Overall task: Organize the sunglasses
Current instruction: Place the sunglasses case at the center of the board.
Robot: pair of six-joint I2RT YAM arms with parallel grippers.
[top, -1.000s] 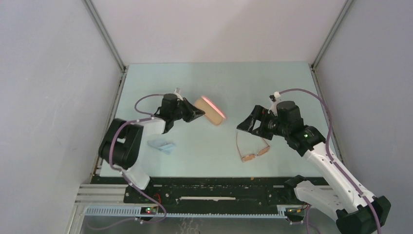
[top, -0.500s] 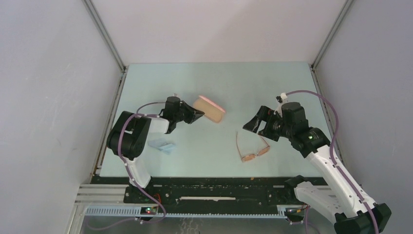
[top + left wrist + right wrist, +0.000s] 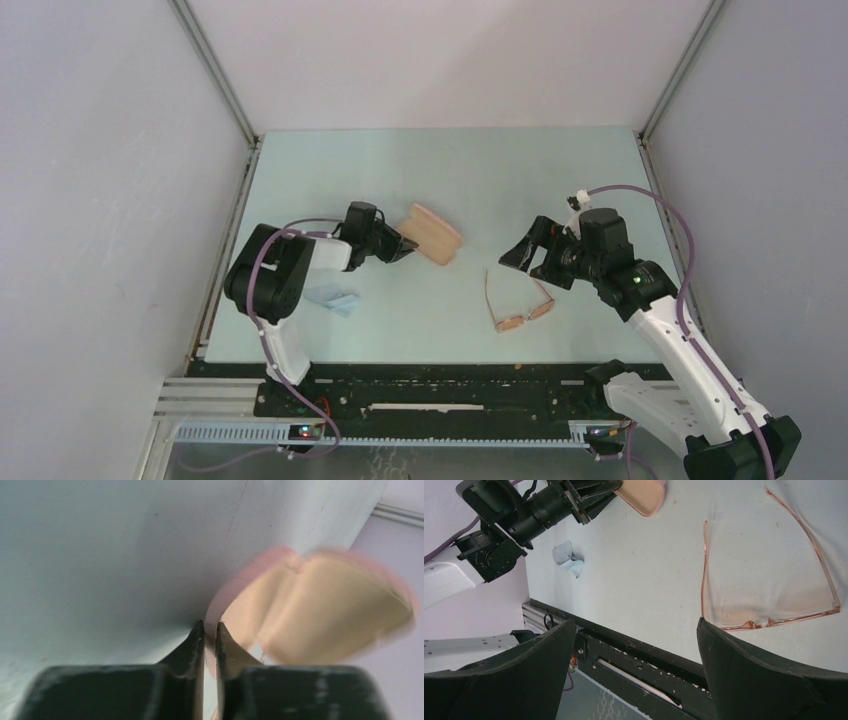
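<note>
The sunglasses (image 3: 520,306) lie unfolded on the table, lenses toward the near edge, temple arms pointing away; they also show in the right wrist view (image 3: 784,618). The pink case (image 3: 432,233) stands open, its beige inside (image 3: 310,610) showing. My left gripper (image 3: 400,246) is shut on the case's pink rim, pinched between its tips in the left wrist view (image 3: 210,625). My right gripper (image 3: 525,256) is open and empty, hovering just beyond and above the sunglasses, its jaws wide apart in the right wrist view (image 3: 635,622).
A light blue cloth (image 3: 333,298) lies crumpled near the left arm's base and also shows in the right wrist view (image 3: 566,560). A black rail (image 3: 430,385) runs along the table's near edge. Grey walls close in on three sides.
The left gripper has lowered and tilted the case so that it lies flatter and nearer the table. The right gripper drifted slightly right, then held still. The sunglasses have not moved.
</note>
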